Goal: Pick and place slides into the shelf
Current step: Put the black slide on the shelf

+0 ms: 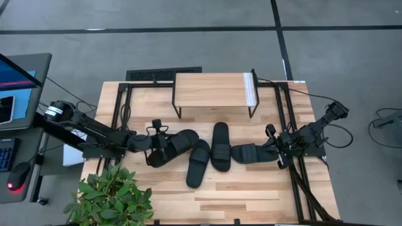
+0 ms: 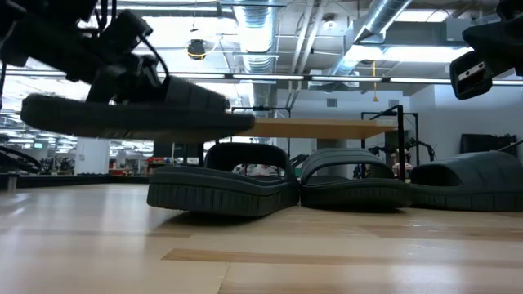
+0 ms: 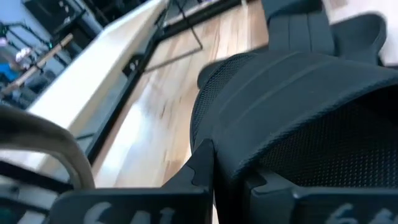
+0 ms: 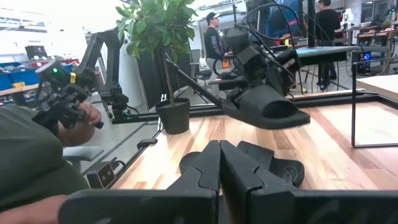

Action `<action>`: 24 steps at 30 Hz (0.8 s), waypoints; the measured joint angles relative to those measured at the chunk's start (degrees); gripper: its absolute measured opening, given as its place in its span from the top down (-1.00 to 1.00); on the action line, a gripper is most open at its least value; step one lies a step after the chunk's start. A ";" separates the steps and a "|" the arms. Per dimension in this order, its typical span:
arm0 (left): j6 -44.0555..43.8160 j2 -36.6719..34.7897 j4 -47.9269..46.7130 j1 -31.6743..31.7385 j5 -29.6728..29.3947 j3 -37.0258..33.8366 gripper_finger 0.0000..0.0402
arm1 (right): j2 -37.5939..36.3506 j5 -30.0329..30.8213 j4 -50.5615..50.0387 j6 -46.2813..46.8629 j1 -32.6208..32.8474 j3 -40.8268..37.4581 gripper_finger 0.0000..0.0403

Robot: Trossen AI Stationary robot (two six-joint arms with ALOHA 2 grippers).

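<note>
Four black slides show. My left gripper (image 1: 156,143) is shut on one slide (image 1: 179,141), which hangs in the air (image 2: 139,114) left of the others. The other three lie sole-down on the table: one (image 1: 198,163) nearest the front, one (image 1: 220,145) in the middle, and one (image 1: 251,152) to the right. My right gripper (image 4: 219,158) is shut and hovers just right of and above that last slide (image 4: 273,168), touching nothing. The shelf (image 1: 213,90) stands on its black legs at the far edge, with nothing on its top. My left gripper holds the slide by its wide strap (image 3: 242,146), coming at it from above and from the table's left. Its own fingers (image 3: 202,165) hide the exact place of contact. The slide (image 4: 270,106) is lifted clear of the table and sits about level.
A potted plant (image 1: 113,194) stands at the near left corner. Black frame rails (image 1: 122,107) run along both sides of the table. A monitor (image 1: 16,88) stands off the left edge. People (image 4: 37,162) are in the room beyond.
</note>
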 joint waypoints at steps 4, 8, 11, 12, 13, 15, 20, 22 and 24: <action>3.53 -0.41 -0.01 0.06 -0.03 1.90 1.00 | -0.02 0.01 0.00 0.00 0.01 0.00 1.00; 6.23 -0.41 0.02 0.66 -0.01 4.25 1.00 | -0.02 0.02 0.00 0.00 0.02 0.02 1.00; 8.01 -0.41 -0.01 1.50 0.37 5.67 1.00 | -0.01 0.01 0.00 0.00 0.02 0.02 1.00; 8.55 -0.41 -0.01 1.99 1.42 6.13 1.00 | 0.00 0.01 0.00 0.00 0.00 0.02 1.00; 8.85 -0.41 -0.01 2.46 2.18 6.55 1.00 | 0.00 0.01 0.00 0.01 0.01 0.02 1.00; 9.04 -0.41 0.01 3.66 3.74 7.34 1.00 | 0.00 0.00 0.00 0.00 0.02 0.00 1.00; 9.95 -0.41 0.46 6.90 6.89 9.11 1.00 | 0.00 0.00 0.00 0.01 0.00 0.00 1.00; 10.56 -0.41 1.88 7.81 8.77 9.84 1.00 | -0.02 0.01 0.00 0.01 0.00 0.01 1.00; 11.47 -0.41 3.76 8.67 10.50 10.49 1.00 | -0.01 0.00 0.00 0.02 0.01 0.02 1.00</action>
